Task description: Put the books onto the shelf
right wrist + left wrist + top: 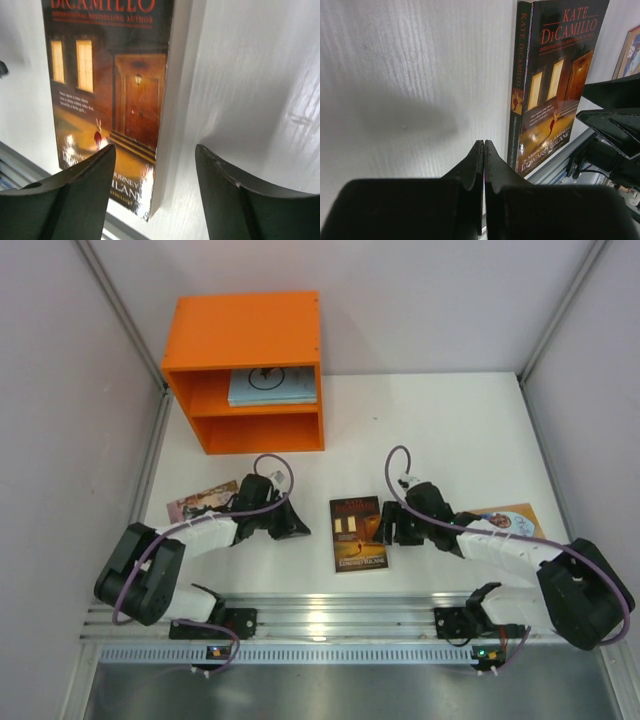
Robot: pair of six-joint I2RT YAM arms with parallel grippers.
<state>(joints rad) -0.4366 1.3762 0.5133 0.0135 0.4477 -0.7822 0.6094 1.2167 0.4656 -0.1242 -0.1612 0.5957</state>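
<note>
A dark brown book lies flat on the white table between my two grippers. My left gripper is shut and empty just left of the book's spine; in its wrist view the fingertips meet over bare table. My right gripper is open at the book's right side. In the right wrist view one finger hangs over the cover and the other over the table. The orange shelf stands at the back, with a pale blue book in its upper compartment.
A pinkish illustrated book lies partly under the left arm. An orange book with a blue circle lies under the right arm. An aluminium rail runs along the near edge. Grey walls close the sides and back.
</note>
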